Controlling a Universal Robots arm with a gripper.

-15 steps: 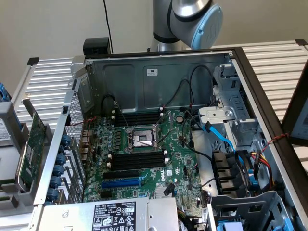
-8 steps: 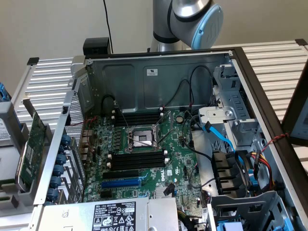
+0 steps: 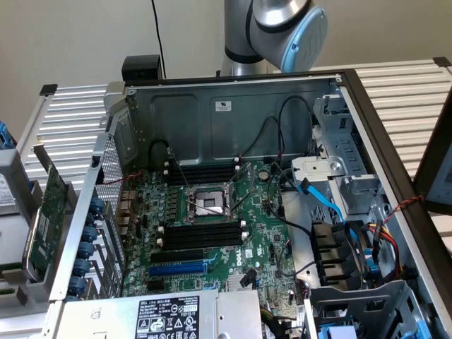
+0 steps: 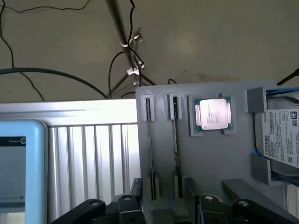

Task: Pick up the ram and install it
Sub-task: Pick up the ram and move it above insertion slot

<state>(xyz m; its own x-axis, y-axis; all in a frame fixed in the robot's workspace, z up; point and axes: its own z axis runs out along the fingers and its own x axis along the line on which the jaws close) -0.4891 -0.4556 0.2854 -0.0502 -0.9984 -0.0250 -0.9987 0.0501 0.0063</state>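
Two ram sticks, thin and dark, stand on edge in slots of a grey holder tray [image 4: 215,158]: one ram stick [image 4: 149,144] and a second [image 4: 176,144] beside it. My gripper [image 4: 163,198] hangs over the tray's near end, open, with a black finger [image 4: 136,187] outside each stick and nothing held. The open computer case shows the green motherboard [image 3: 261,212] with empty black memory slots [image 3: 201,235] on both sides of the CPU socket [image 3: 205,203].
On the tray also lie a CPU chip [image 4: 213,114] and a hard drive [image 4: 280,140] with blue cables. A green expansion card [image 3: 44,219] stands at the exterior view's left of the case. Cables [image 3: 332,240] and drive bays crowd the case's right.
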